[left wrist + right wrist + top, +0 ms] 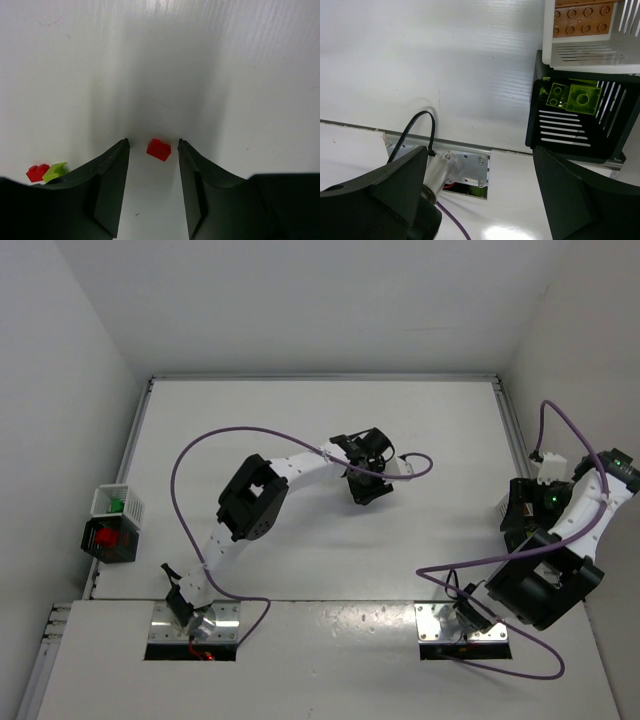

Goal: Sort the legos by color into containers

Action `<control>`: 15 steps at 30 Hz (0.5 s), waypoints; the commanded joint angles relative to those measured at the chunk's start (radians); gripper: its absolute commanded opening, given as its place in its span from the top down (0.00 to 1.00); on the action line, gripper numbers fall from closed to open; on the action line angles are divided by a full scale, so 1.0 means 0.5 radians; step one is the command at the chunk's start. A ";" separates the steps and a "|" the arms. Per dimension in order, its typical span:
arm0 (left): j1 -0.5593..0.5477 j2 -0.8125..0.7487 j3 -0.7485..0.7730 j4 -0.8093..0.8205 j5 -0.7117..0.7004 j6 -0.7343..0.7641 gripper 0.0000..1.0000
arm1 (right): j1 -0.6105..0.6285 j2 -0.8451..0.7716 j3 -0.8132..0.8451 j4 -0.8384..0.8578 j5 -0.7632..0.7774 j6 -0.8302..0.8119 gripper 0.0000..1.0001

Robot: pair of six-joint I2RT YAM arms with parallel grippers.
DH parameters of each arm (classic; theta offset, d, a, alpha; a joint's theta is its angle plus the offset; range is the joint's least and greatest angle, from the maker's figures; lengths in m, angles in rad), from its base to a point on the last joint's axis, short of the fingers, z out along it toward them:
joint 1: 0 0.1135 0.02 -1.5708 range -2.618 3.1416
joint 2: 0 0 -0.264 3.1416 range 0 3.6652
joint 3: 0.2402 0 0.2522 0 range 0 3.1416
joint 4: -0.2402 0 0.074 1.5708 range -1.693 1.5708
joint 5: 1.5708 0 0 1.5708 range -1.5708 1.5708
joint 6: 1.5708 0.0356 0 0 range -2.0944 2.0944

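from above, the left claw (365, 478) hangs over mid-table. at the left edge a white bin (132, 506) holds a green lego (116, 505), and the black bin (92, 540) just nearer holds a red brick (108, 537).

left wrist view: the jaws are apart, and a red lego (158, 149) lies on the table between the tips, touching neither.

right wrist view: the right claw (480, 150) gapes wide and grips nothing. to its right a black container (560, 131) holds lime legos (572, 96).
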 commanded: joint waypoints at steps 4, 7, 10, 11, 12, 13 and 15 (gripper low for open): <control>0.029 0.107 -0.041 -0.138 -0.021 0.068 0.52 | 0.006 0.019 0.013 0.018 -0.034 -0.034 0.14; 0.029 0.107 -0.041 -0.156 -0.002 0.087 0.57 | 0.006 0.019 0.013 0.018 -0.034 -0.034 0.14; 0.029 0.128 -0.041 -0.156 -0.002 0.105 0.62 | 0.006 0.038 0.031 0.018 -0.034 -0.034 0.14; 0.029 0.129 -0.041 -0.175 -0.002 0.105 0.63 | 0.006 0.038 0.031 0.018 -0.034 -0.034 0.14; 0.029 0.129 -0.041 -0.175 -0.002 0.105 0.64 | 0.006 0.038 0.031 0.018 -0.034 -0.034 0.14; 0.029 0.129 -0.041 -0.175 -0.002 0.105 0.67 | 0.006 0.038 0.031 0.018 -0.034 -0.034 0.14; 0.029 0.129 -0.041 -0.193 -0.002 0.105 0.69 | 0.006 0.038 0.031 0.018 -0.034 -0.016 0.14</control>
